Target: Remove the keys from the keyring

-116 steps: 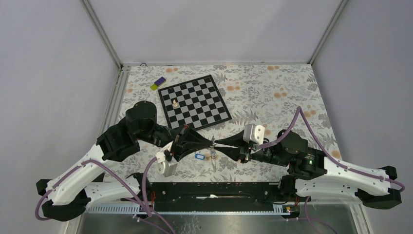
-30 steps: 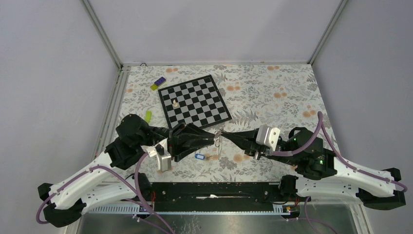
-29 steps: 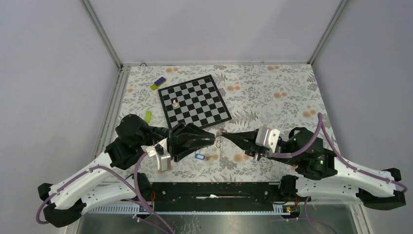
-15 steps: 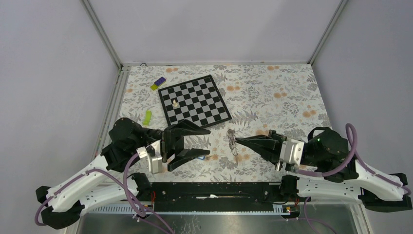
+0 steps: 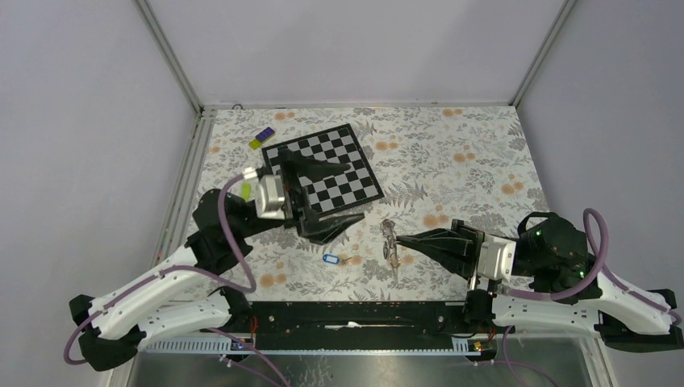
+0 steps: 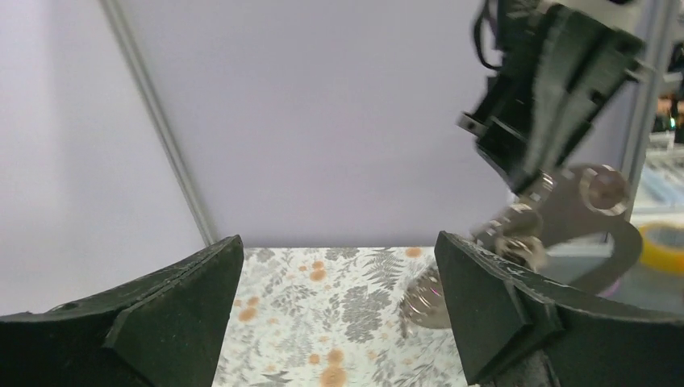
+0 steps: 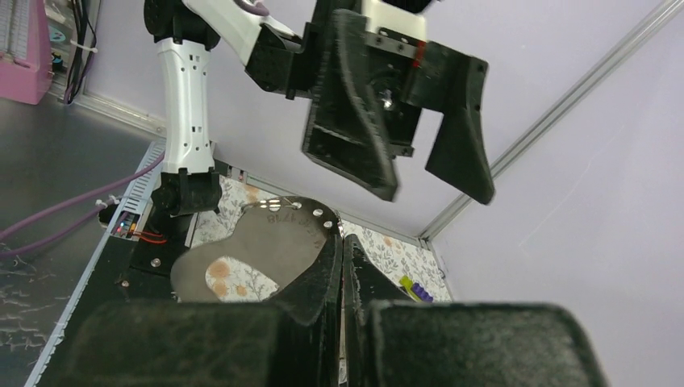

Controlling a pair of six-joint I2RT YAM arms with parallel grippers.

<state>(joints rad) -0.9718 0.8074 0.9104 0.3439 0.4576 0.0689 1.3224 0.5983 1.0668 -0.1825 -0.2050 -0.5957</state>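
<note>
A bunch of silvery keys hangs from the tip of my right gripper, which is shut on it high over the table. In the right wrist view a flat metal key head sticks out left of the closed right gripper. The keyring's blue tag lies on the table, with a small metal piece beside it. My left gripper is raised over the chessboard, wide open and empty. The left wrist view shows the open left gripper and the keys blurred under the right gripper.
The chessboard lies at the back centre, partly under the left arm. A purple and yellow block sits near the back left corner. A yellow tape roll shows at the right edge of the left wrist view.
My left gripper let go, opened wide and lifted back over the chessboard. My right gripper pulled away to the right and up with the keys. The blue tag stayed on the table.
</note>
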